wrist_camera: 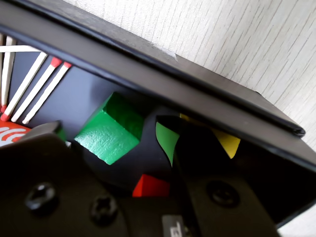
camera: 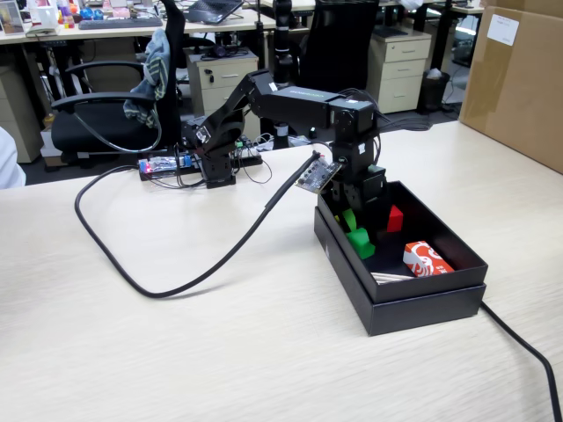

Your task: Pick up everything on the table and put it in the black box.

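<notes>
Two jaws spread apart, gripper (wrist_camera: 136, 163) empty inside the black box (camera: 422, 303).
Between the tips in the wrist view lie a green block (wrist_camera: 109, 129) toward the left jaw and a red block (wrist_camera: 150, 186) lower down; a yellow piece (wrist_camera: 228, 142) lies beyond the right jaw, matches (wrist_camera: 42, 89) and a matchbox (camera: 427, 260) farther off. No loose object shows on the table (camera: 176, 352).

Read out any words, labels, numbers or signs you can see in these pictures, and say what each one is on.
None can be read.
Red and white matchbox in the black box: white markings, too blurred to read.
White label on the cardboard box: print too small.
Black gripper part at the bottom edge of the wrist view: a pale marking, cut off and unreadable.
</notes>
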